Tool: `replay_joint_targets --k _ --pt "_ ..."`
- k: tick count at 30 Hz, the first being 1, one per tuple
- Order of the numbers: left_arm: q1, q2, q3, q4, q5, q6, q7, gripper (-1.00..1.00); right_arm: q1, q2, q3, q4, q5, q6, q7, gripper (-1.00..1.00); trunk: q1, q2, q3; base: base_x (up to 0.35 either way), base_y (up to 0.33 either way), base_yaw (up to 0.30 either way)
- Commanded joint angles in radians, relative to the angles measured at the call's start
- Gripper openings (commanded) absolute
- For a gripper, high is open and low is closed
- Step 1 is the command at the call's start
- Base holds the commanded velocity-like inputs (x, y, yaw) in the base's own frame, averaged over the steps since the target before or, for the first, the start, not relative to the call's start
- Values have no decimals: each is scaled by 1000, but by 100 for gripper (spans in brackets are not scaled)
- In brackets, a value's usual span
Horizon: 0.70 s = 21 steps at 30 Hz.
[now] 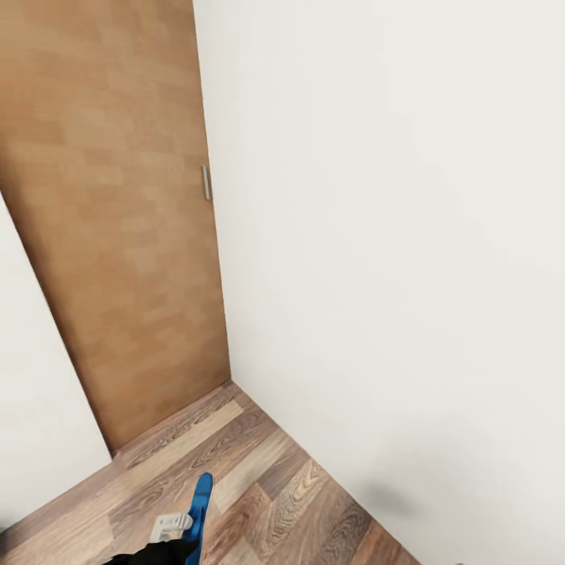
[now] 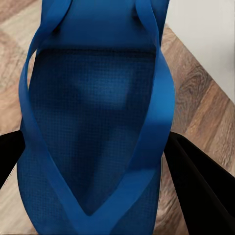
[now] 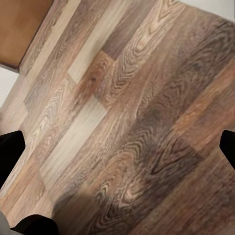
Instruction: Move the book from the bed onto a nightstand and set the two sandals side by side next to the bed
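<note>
Where the white wall (image 1: 392,235) meets a brown wooden door (image 1: 110,220), the light brown wood-plank floor (image 1: 259,479) runs into a corner of the bedroom, and a slim metal handle (image 1: 205,182) sits at the door's edge beside the wall. A strip of white wall also borders the door on its other side. Floor planks pass under the right end effector (image 3: 117,161), whose dark fingertips stand well apart at the edges of its wrist view with only floor between them, so it is open and holds nothing. At the bottom edge of the head view, the left end effector (image 1: 182,534) is clamped on one bright blue sandal (image 2: 93,132), held above the floor. Seen close, the sandal has a finely textured sole and thin blue straps joining in a V, with the dark fingers (image 2: 200,186) at either side.
</note>
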Motion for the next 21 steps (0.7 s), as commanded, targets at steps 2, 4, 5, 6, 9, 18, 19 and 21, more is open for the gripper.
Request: replay_joint_targets --k 2,4,5,6,9,18,19,21 --pt "-1 0 -1 2 4 -3 -4 -100 0 0 -1 0 -8 9 3 100 0 0 -1 0 0 294" --pt "-1 0 -1 2 4 -3 -4 -100 0 0 -1 0 -8 9 3 100 0 0 -1 0 0 294" --pt "-1 0 -1 2 4 -3 -4 -100 0 0 -1 0 -8 9 3 100 0 0 -1 0 0 294" --pt "-1 0 -1 2 4 -3 -4 -100 0 0 -1 0 -8 9 3 100 0 0 -1 0 0 294" --pt "0 0 -1 2 4 -3 -4 -100 0 0 -1 0 -8 9 3 100 0 0 -1 0 0 294" --pt "0 -4 -1 2 2 -3 -4 -100 0 0 0 0 -8 9 3 100 0 0 -1 0 0 294" --pt "0 -4 -1 2 2 -3 -4 -100 0 0 -1 0 -8 9 3 100 0 0 -1 0 0 294" --pt "0 -5 -1 2 2 -3 -4 -100 0 0 -1 0 -8 9 3 100 0 0 -1 0 0 294"
